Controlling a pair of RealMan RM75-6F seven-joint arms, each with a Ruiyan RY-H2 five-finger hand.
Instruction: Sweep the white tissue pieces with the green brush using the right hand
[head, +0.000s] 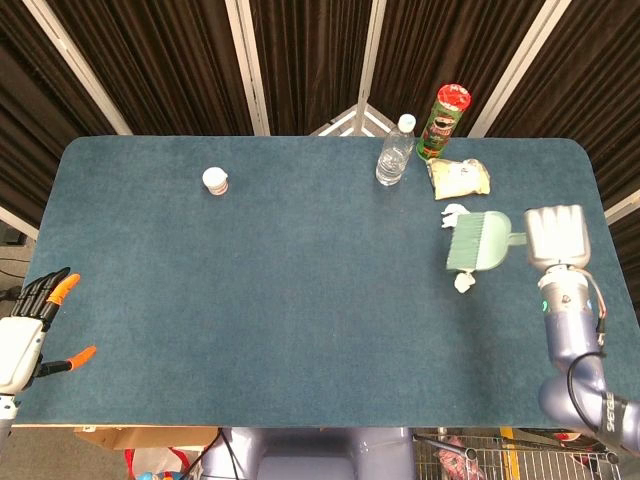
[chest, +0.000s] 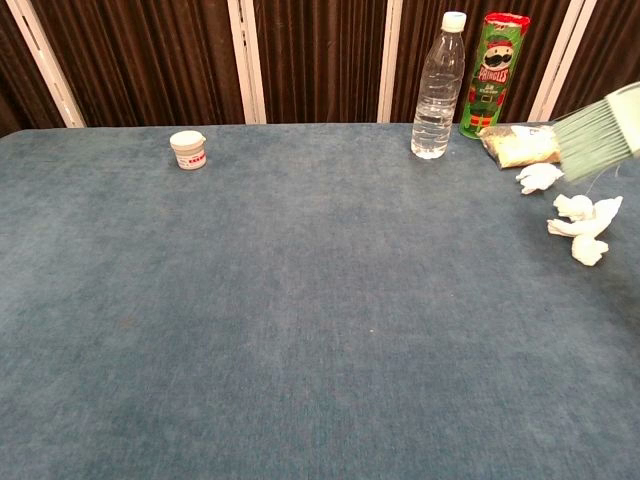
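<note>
Right hand fingers grip the green brush above the white tissue pieces. Lower bristles to table, then sweep steadily.

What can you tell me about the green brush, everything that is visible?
The green brush is pale green, seemingly plastic, with a flat head and a fan of fine pale bristles. The right hand holds its short handle. In the chest view it hangs tilted above the tissue pieces, bristles pointing down toward them; whether they touch is unclear.

Blue table, dark curtains behind.
</note>
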